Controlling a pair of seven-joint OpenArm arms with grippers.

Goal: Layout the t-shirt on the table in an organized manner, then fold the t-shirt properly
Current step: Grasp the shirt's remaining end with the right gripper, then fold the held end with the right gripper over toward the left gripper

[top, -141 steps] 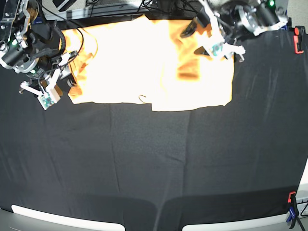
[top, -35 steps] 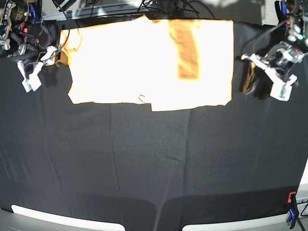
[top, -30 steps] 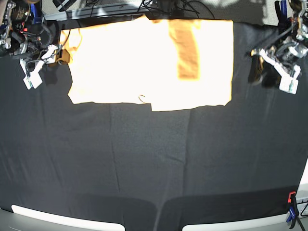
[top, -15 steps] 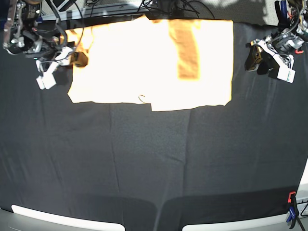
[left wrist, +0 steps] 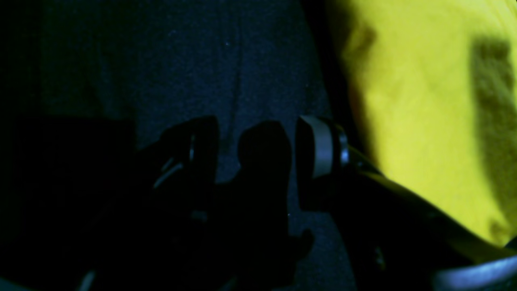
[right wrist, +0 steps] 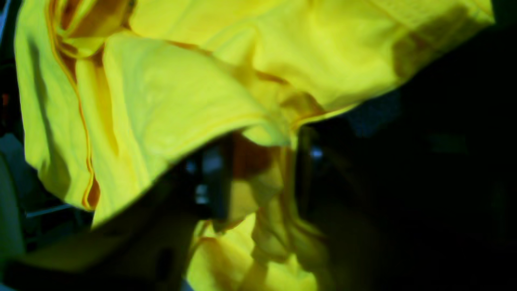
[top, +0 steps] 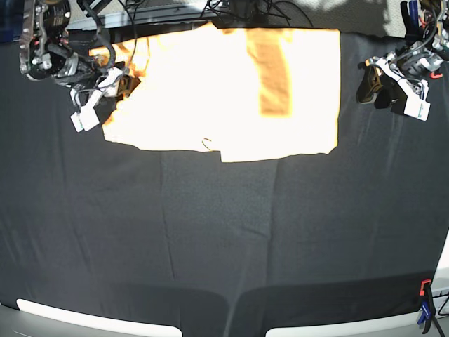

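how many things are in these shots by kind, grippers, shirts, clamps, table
grippers: 2, the right gripper with t-shirt cloth between its jaws, the left gripper open beside the shirt
t-shirt: 1
clamps: 2, one at the near right edge, one at the far right
table: 1
total: 6

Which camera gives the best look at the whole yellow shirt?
The base view: it shows the t-shirt whole, spread on the table. The right wrist view shows only bunched folds at the right gripper; the left wrist view catches only one edge beside the left gripper.
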